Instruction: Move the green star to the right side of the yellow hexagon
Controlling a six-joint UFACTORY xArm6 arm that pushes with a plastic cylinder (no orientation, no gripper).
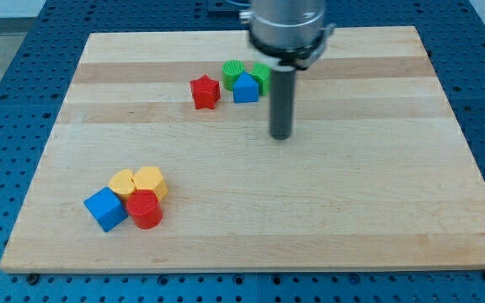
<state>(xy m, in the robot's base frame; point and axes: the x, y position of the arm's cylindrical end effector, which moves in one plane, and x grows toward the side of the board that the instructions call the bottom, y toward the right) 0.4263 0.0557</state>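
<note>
The green star (261,75) lies near the view's top centre, partly hidden behind my rod. It touches a blue block (245,88) on its left. My tip (281,136) rests on the board below and slightly right of the green star, apart from it. The yellow hexagon (151,181) sits far off at the view's lower left, in a tight cluster with another yellow block (123,182), a red cylinder (145,209) and a blue cube (105,209).
A round green block (234,71) and a red star (205,92) lie left of the blue block in the top cluster. The wooden board (352,194) lies on a blue perforated table.
</note>
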